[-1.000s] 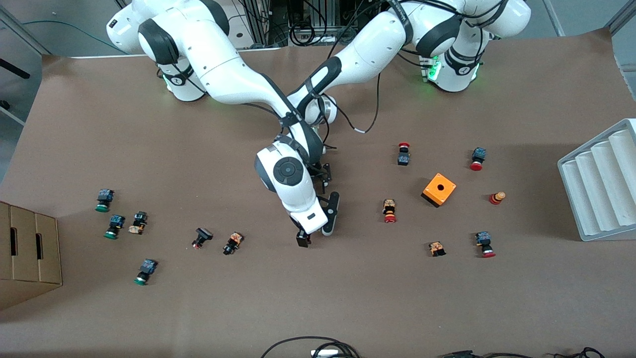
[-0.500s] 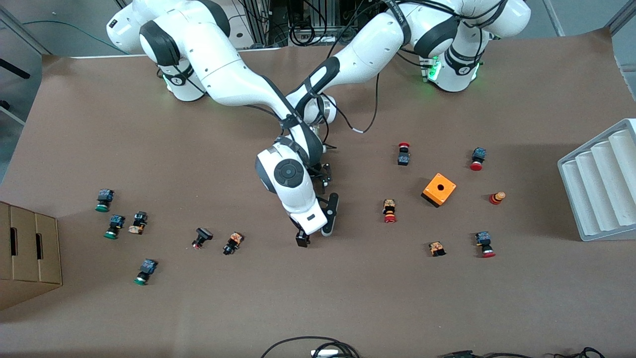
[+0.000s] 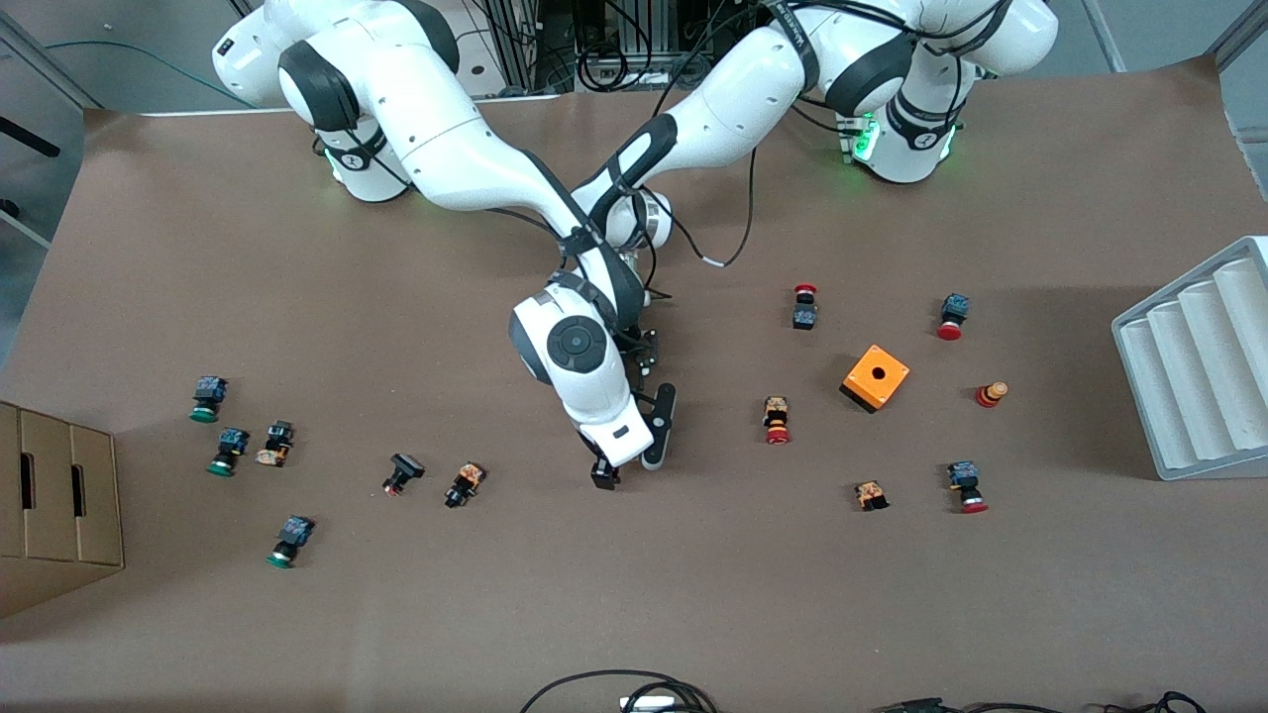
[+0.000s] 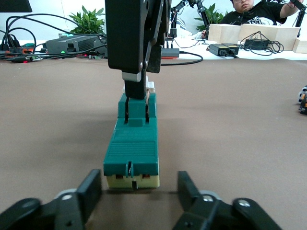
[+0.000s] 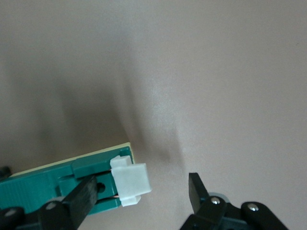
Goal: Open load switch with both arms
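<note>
At the right arm's end of the desk (image 3: pixel 198 248), a cardboard box (image 3: pixel 59 495) sits at the edge, with a scatter of green-capped buttons (image 3: pixel 206 398) near it. Toward mid-desk both arms meet, the right arm crossing above the left, and its wrist hides the load switch (image 4: pixel 132 148) from the front camera. The wrist views show the switch lying flat on the brown surface, a narrow green block on a cream base. The right claw (image 5: pixel 141 184) is over the end with the white end piece (image 5: pixel 129 179), its fingers spread to either side of that piece, with clear space beside one finger. The left claw (image 4: pixel 139 189) sits low at the switch's other end, its fingers standing apart on both sides of the block, a thin gap showing at each. Toward the left arm's end lie red-capped buttons (image 3: pixel 778 421), then an orange box (image 3: pixel 876 377) with a hole in its top, and a grey ridged tray (image 3: pixel 1199 366) at the edge.
</note>
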`<state>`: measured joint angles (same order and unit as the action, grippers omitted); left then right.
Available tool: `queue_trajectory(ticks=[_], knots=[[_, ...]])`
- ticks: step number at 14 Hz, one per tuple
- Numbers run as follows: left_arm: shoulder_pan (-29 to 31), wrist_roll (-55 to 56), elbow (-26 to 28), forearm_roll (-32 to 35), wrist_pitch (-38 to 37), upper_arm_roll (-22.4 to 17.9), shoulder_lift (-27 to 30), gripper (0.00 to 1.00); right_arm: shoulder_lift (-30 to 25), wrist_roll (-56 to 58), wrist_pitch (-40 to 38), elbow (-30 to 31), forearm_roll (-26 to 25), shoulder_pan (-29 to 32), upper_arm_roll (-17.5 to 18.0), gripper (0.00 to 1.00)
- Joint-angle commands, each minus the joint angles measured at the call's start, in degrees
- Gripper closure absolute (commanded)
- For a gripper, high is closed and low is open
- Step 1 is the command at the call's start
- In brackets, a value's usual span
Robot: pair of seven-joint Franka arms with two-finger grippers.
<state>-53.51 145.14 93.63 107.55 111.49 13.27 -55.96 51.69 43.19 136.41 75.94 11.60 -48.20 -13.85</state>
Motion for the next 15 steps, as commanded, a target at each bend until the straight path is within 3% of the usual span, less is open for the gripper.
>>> queue_trajectory(ticks=[1,15], knots=[[0.1,1.1,-0.8,0.5,0.3,-0.6,-2.1,0.39,1.2,1.3,0.5,-0.7,1.9,-0.8,-0.9,0.19],[0.1,1.5,-0.6,0.5,0.2,-0.7,-2.1,0.39,1.1,0.7,3.0,0.3,1.8,-2.0,-0.9,0.32]])
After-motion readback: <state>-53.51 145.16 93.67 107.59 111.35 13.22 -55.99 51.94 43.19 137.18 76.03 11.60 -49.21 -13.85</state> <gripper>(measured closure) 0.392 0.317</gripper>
